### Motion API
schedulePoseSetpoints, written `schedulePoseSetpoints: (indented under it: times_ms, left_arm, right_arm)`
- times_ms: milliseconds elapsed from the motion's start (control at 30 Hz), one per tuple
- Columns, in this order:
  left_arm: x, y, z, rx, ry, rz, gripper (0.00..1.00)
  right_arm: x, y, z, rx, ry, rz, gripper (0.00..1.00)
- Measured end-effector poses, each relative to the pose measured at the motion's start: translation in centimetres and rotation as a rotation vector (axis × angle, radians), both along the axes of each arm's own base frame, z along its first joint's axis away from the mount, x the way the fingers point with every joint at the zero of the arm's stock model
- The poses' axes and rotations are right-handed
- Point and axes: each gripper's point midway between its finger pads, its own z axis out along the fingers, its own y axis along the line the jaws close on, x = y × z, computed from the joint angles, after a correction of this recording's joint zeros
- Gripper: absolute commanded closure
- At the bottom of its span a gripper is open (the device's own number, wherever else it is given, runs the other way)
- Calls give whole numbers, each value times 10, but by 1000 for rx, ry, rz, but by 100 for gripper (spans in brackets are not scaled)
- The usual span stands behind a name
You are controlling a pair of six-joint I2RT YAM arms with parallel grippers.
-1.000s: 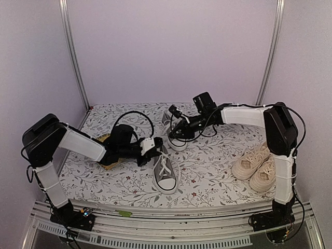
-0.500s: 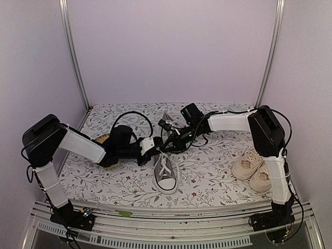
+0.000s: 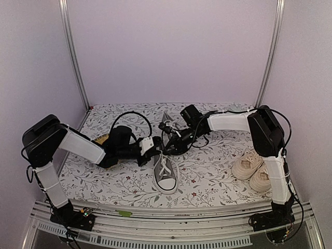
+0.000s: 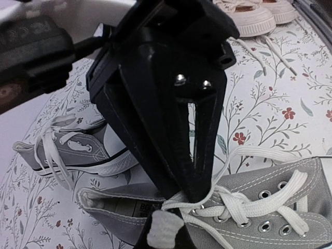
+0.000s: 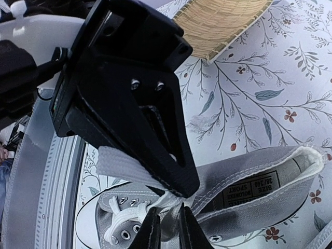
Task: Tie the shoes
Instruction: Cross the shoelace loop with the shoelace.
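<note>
One small grey shoe (image 3: pixel 166 175) with white laces stands at the table's middle, toe toward me. Both grippers meet over its top eyelets. My left gripper (image 3: pixel 154 147) (image 4: pixel 199 195) is shut on a white lace (image 4: pixel 244 155) just above the tongue. My right gripper (image 3: pixel 168 142) (image 5: pixel 181 189) comes in from the far side, part open at a flat strand of lace (image 5: pixel 122 165). The second grey shoe (image 4: pixel 78 150) stands upright behind, mostly hidden by the right arm in the top view. The cream pair (image 3: pixel 254 166) sits at the right.
A woven bamboo tray (image 5: pixel 223 26) (image 3: pixel 105 139) lies under the left forearm at the left. Loose cream laces (image 4: pixel 270 52) trail on the floral cloth (image 3: pixel 207 171). Metal posts (image 3: pixel 72 57) and walls close in the back corners.
The right arm has swung left and down, bringing its gripper from over the rear grey shoe to the near shoe's laces beside the left gripper. The left arm has barely moved.
</note>
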Motion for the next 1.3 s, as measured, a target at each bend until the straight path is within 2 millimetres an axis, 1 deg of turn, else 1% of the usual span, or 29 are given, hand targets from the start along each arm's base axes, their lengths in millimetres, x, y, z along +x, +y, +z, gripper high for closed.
schedulePoseSetpoints:
  times_ms: [200,367,433,700,900,1033,1233,1267,1300]
  left_arm:
    - [1,-1,3,-15,-4,0,100]
    - [1,-1,5,-32,-3,7,100]
    - [0,-1,6,-38,-2,8,100]
    - [-2,2,3,-41,3,13,100]
    - [0,2,4,-43,-12,21,100]
    - [2,3,7,-51,-26,30,100]
    - [2,3,8,-59,-41,39,100]
    - [2,3,8,-59,-41,40,98]
    - [2,3,8,-59,-42,40,94]
  right_arm:
    - [-5,0,-1,0,-1,21,84]
    - [-1,2,0,3,-8,5,96]
    - [1,2,-1,-3,-11,-6,98]
    - [7,0,-1,-11,-25,-23,99]
    - [13,-5,7,4,-51,-29,99]
    - [13,-5,11,10,-62,-26,99]
    - [13,-5,11,10,-64,-25,99]
    - [13,-5,11,9,-62,-26,99]
    - [14,-5,11,8,-63,-30,99]
